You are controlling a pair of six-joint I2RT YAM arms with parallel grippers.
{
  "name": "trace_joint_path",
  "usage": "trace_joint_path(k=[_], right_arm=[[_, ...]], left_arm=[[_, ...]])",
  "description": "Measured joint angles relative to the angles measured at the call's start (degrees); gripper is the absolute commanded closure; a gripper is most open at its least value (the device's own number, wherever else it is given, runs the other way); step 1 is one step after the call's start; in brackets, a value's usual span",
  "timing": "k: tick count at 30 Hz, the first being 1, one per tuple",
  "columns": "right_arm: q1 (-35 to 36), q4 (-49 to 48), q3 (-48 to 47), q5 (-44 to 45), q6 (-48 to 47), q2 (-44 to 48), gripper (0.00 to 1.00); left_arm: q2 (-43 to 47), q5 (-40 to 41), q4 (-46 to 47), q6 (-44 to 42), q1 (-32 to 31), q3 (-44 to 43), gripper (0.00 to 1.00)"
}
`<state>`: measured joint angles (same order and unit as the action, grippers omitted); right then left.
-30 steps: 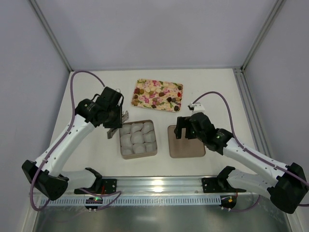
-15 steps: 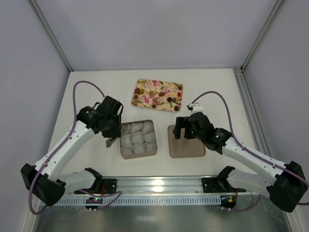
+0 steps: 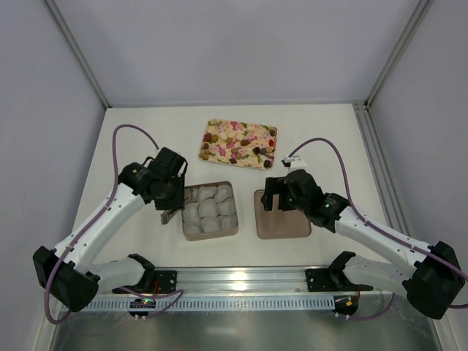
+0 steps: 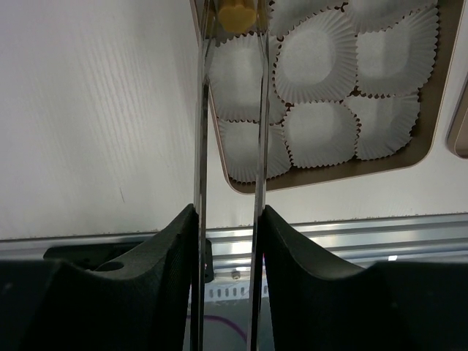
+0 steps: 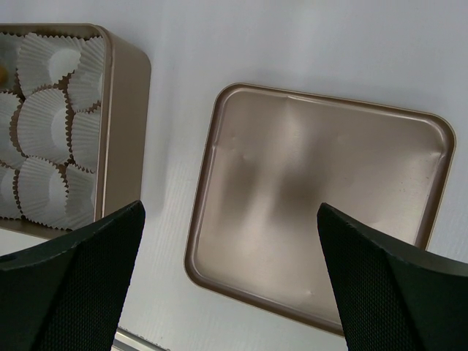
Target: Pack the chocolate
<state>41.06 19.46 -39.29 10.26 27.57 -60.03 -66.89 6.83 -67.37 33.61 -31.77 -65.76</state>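
My left gripper (image 4: 228, 212) is shut on the two blades of metal tongs (image 4: 202, 110), beside the left wall of the square brown box (image 3: 209, 235). A tan-gold chocolate (image 4: 238, 13) sits between the tong tips over a white paper cup in the box's left column. I cannot tell whether the tips still squeeze it. My right gripper (image 5: 230, 256) stands open and empty above the brown lid (image 5: 314, 212), which lies flat to the right of the box.
The floral tray (image 3: 238, 142) lies behind the box with small pieces on it. White crinkled cups (image 4: 318, 55) fill the box. A metal rail (image 3: 234, 278) runs along the near edge. Frame posts stand at the back corners.
The left arm has drawn back toward the near edge and brought the tongs along the box's left side. Its jaws have eased slightly apart. The right arm has barely moved.
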Motion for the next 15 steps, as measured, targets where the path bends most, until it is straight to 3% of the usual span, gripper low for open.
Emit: trace_joint_path(k=[11, 15], right_arm=[[0.0, -0.2, 0.0, 0.0, 0.0, 0.0, 0.0], [0.0, -0.2, 0.0, 0.0, 0.0, 0.0, 0.0]], left_arm=[[0.0, 0.1, 0.8, 0.5, 0.0, -0.2, 0.58], [-0.5, -0.7, 0.1, 0.3, 0.0, -4.3, 0.58]])
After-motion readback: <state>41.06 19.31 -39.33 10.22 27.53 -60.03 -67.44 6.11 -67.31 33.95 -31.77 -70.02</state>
